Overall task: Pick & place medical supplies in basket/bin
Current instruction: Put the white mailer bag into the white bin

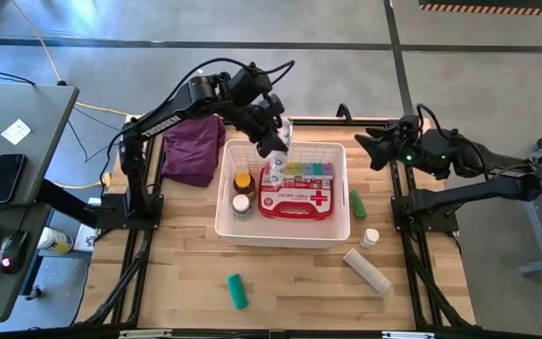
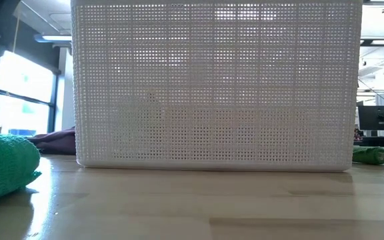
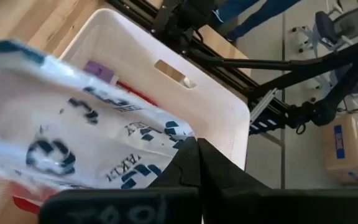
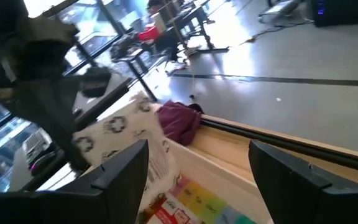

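Gripping the white printed packet (image 3: pixel 73 143), the left tool (image 1: pixel 273 141) is hanging over the white basket (image 1: pixel 229 229), where the red first-aid pouch (image 1: pixel 294 201) is lying. Right tool (image 1: pixel 373 148), fingers spread, is over the bench (image 1: pixel 186 273), right of the basket.

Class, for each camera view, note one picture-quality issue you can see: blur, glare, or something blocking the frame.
High view: evenly lit and sharp. Low view: the white slotted plastic basket fills the frame, with bright windows glaring at the left edge. Left wrist view: the white printed packet, pinched in the left gripper, is blurred from closeness. Right wrist view: soft throughout, floor glare, the right gripper open.
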`<control>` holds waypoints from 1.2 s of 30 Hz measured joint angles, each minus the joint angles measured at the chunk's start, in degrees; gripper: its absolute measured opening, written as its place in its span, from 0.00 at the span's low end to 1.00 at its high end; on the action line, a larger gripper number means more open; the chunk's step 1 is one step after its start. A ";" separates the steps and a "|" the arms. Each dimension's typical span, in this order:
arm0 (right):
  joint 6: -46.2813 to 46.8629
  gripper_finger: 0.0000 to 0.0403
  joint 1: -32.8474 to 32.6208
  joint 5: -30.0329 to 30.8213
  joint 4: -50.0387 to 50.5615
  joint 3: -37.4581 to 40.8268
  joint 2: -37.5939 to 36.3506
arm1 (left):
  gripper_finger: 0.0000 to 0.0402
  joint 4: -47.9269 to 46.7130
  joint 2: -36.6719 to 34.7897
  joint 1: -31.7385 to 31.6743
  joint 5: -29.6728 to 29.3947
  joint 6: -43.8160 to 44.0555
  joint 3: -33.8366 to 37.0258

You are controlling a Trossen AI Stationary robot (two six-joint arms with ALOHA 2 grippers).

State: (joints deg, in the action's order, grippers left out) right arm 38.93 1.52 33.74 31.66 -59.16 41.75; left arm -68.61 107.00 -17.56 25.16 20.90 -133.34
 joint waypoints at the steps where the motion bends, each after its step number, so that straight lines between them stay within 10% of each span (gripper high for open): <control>1: 0.57 0.66 0.00 0.50 0.51 0.00 -0.41 | 0.05 -0.16 0.00 0.00 0.01 -0.18 0.00; 11: 1.58 0.66 0.00 2.37 2.54 0.00 -3.24 | 0.16 1.30 2.20 -0.01 -1.39 -1.11 0.07; 22: 3.72 0.66 -0.05 0.30 2.61 0.00 -3.94 | 0.05 19.52 6.92 0.68 7.44 9.19 0.00; 36: 4.15 0.66 -0.05 -1.14 6.93 0.00 -3.90 | 0.53 3.04 7.06 1.06 11.31 9.23 0.00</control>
State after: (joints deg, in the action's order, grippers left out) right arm 43.08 1.48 32.60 38.58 -59.16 37.85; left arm -65.57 114.06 -16.50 36.47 30.13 -133.34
